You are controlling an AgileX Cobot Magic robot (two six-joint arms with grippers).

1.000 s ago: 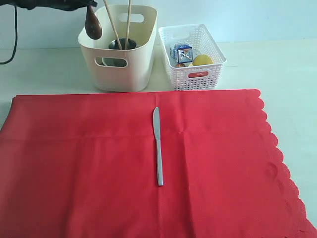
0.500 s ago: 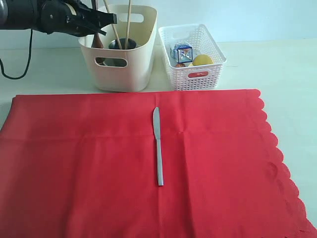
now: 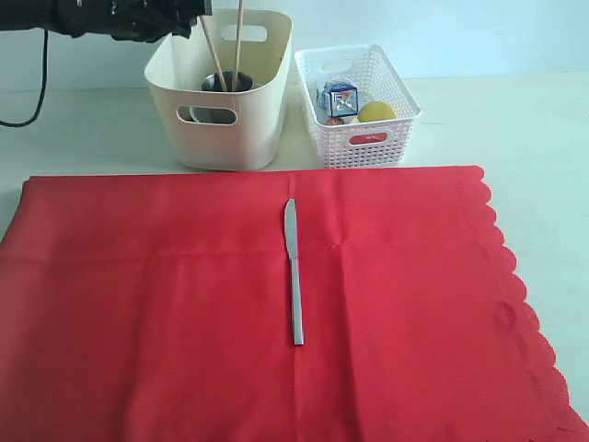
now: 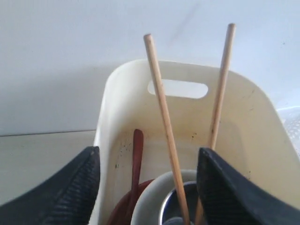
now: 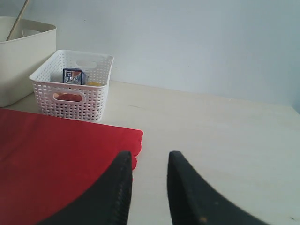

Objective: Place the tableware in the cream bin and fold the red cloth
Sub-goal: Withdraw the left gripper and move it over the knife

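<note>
- Left gripper (image 4: 147, 154) hangs wide open, empty, over the bin (image 3: 221, 147).
- Knife (image 3: 294, 276) lies on the cloth (image 3: 138, 304) in front of the bin, blade end toward it, handle away.

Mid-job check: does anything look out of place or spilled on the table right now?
One thing: the silver metal knife lies alone mid-way across the flat red cloth, not in the cream plastic bin. The two light wooden chopsticks lean inside the bin, poking above its rim. Nothing looks spilled or damaged.
</note>
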